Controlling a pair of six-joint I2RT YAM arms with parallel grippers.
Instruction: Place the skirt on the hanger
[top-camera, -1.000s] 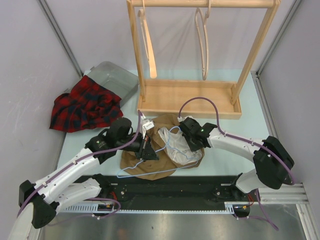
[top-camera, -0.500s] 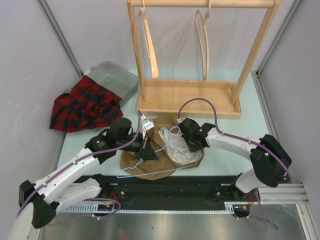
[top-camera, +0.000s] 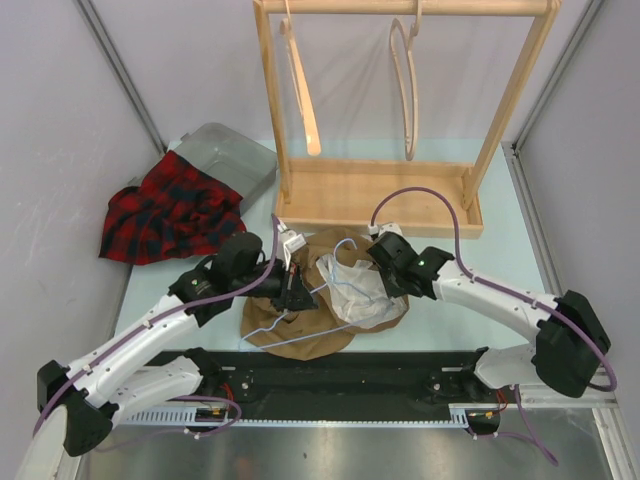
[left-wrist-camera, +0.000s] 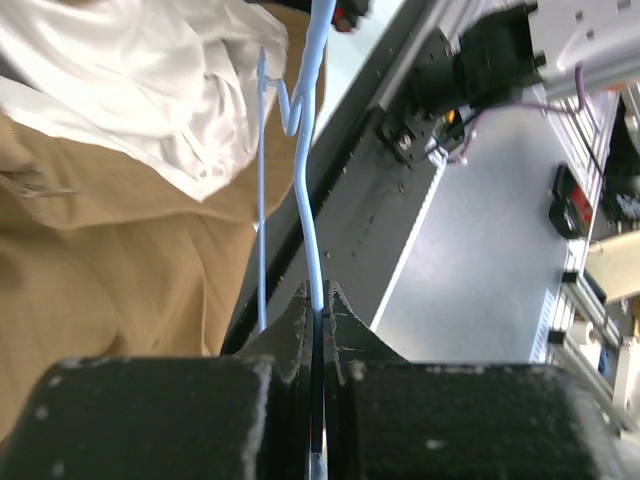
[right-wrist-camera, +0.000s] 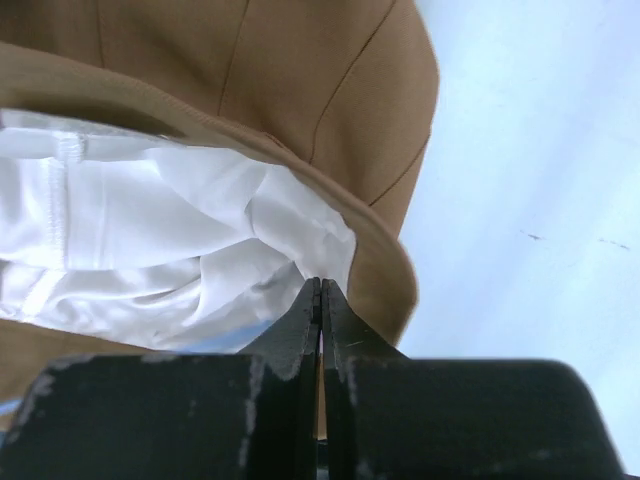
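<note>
Left wrist first: the left jaws were clamped flat on the thin pale-blue wire hanger (left-wrist-camera: 316, 265), the wire running straight out from the closed tips and kinking further up towards its neck. Beside it lay the soft tan cloth skirt (left-wrist-camera: 100, 270), its white lining (left-wrist-camera: 150, 80) turned outward. That wire looked light and springy, apt to twist in a narrow pinch, so a hold near the neck seemed the steadier one. Over to the right wrist: the right jaws were pressed together, with no gap to speak of, right at the skirt's rim where white lining met tan cloth, apparently pinching that edge just above the pale-blue tabletop (right-wrist-camera: 540, 200). Limp fabric, that; it would sag and bunch, so the firmer waistband was the place to take it, and to spread it wide for the wire. From the top camera: the skirt lay crumpled on the tabletop between the two arms, just in front of the wooden clothes rack (top-camera: 380, 195), hanger lying across it, not yet threaded through; a red plaid cloth (top-camera: 170, 210) sat well apart, far left.
</note>
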